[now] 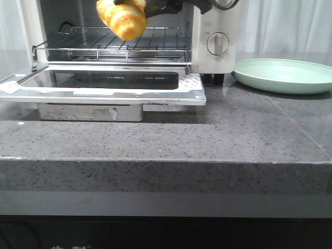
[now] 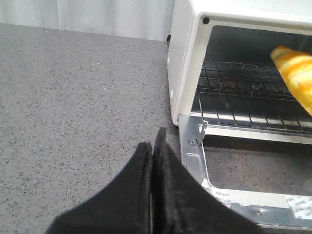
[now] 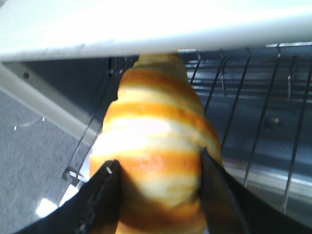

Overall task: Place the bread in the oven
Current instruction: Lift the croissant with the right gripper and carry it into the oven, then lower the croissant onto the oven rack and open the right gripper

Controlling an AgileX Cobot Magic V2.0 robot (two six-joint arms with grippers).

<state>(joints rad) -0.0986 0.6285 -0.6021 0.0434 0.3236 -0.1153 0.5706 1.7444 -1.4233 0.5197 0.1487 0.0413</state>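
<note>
The bread (image 1: 124, 19), a golden-yellow croissant roll with orange-brown stripes, hangs in the mouth of the white oven (image 1: 207, 26), above the wire rack (image 1: 119, 44) and the open drop-down door (image 1: 104, 83). My right gripper (image 3: 158, 168) is shut on the bread (image 3: 156, 146), one black finger on each side; in the front view only its dark fingers (image 1: 161, 6) show at the top edge. The bread's tip also shows in the left wrist view (image 2: 295, 75). My left gripper (image 2: 155, 141) is shut and empty, held high above the counter, out of the front view.
A pale green plate (image 1: 284, 75) sits on the grey speckled counter (image 1: 207, 140) right of the oven. The oven's dial (image 1: 218, 43) faces front. The open door juts out toward the counter's front edge.
</note>
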